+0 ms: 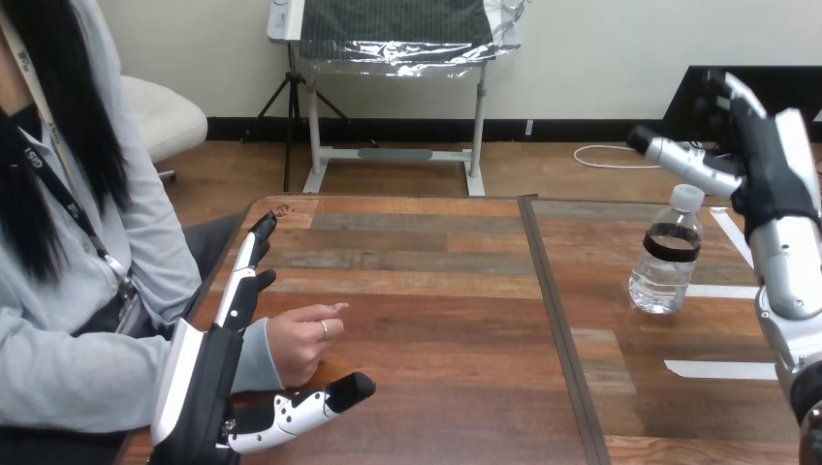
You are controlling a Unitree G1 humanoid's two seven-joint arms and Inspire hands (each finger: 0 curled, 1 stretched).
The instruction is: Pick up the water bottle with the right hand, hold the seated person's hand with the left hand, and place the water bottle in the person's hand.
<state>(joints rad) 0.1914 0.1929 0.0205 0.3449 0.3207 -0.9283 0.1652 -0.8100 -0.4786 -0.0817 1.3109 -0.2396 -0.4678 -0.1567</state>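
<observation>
A clear water bottle [667, 262] with a white cap and a dark label band stands upright on the right part of the wooden table [436, 291]. My right hand [771, 160] hovers just above and to the right of it, open, its thumb stretched out over the cap without touching the bottle. The person's hand [300, 339] rests loosely curled on the table at the left. My left hand [208, 373] lies open beside it, straight fingers along the wrist's far side and the thumb reaching under the knuckles; nothing curls round the person's hand.
White tape strips [712, 368] mark the table's right part near the bottle. A dark seam [554, 320] runs front to back between the two tabletops. The person sits at the left edge, with a forearm along the table's near-left corner.
</observation>
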